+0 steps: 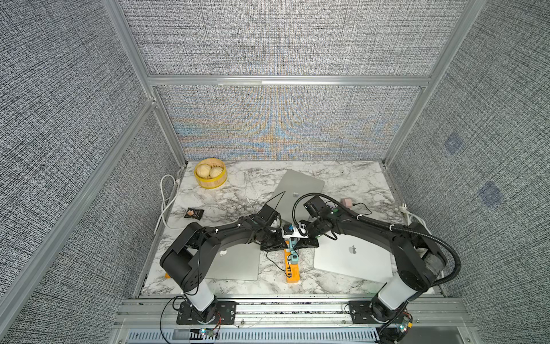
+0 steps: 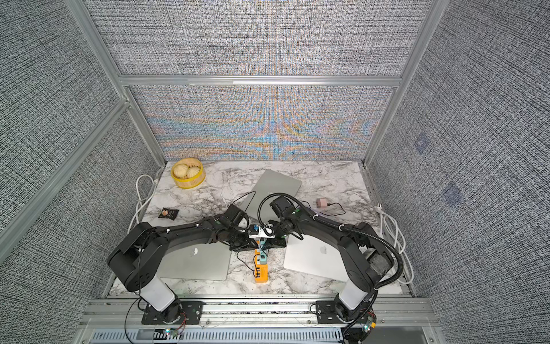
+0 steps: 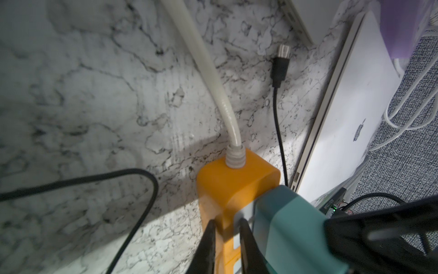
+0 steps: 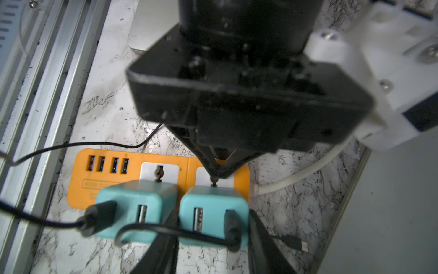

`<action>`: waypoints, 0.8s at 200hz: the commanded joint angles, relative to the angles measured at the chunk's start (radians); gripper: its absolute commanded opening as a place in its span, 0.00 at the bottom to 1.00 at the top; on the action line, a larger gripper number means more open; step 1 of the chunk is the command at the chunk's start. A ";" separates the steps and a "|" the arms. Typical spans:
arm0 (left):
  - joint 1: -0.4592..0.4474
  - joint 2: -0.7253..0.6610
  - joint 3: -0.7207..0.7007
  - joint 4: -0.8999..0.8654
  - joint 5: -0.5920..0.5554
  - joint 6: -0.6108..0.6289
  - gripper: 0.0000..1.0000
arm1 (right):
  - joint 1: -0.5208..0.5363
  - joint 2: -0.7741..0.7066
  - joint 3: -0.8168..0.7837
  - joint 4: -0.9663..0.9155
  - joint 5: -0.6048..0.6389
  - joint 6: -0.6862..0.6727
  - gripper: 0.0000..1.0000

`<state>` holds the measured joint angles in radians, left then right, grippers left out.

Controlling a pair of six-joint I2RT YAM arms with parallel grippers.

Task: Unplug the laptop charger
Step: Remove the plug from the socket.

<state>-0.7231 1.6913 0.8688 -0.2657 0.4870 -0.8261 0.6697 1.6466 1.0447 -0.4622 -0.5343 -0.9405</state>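
Right wrist view: the right gripper (image 4: 212, 223) is seen clenched on the teal USB charger (image 4: 213, 201), which is plugged into the socket of the orange power strip (image 4: 78, 185) nearest its white cord (image 4: 308, 170), beside a second teal charger (image 4: 132, 204). The left gripper (image 3: 226, 225) is closed down to a narrow gap, its fingertips (image 3: 209, 227) set on the strip's long edge next to the grasped charger. In both top views the strip (image 1: 292, 272) (image 2: 261, 275) is found lying on the marble desk (image 1: 238, 190) between closed silver laptops (image 1: 354, 259).
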 commanded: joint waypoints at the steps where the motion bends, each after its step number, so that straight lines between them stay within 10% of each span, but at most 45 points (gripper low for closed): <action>1: -0.001 0.024 -0.012 -0.112 -0.117 0.007 0.18 | 0.001 -0.011 -0.003 0.077 0.014 -0.012 0.27; 160: -0.002 0.069 -0.004 -0.145 -0.140 0.033 0.18 | -0.058 0.004 0.019 0.037 -0.096 0.006 0.17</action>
<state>-0.7219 1.7245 0.8787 -0.2512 0.5079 -0.8040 0.6106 1.6558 1.0599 -0.4679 -0.6281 -0.9138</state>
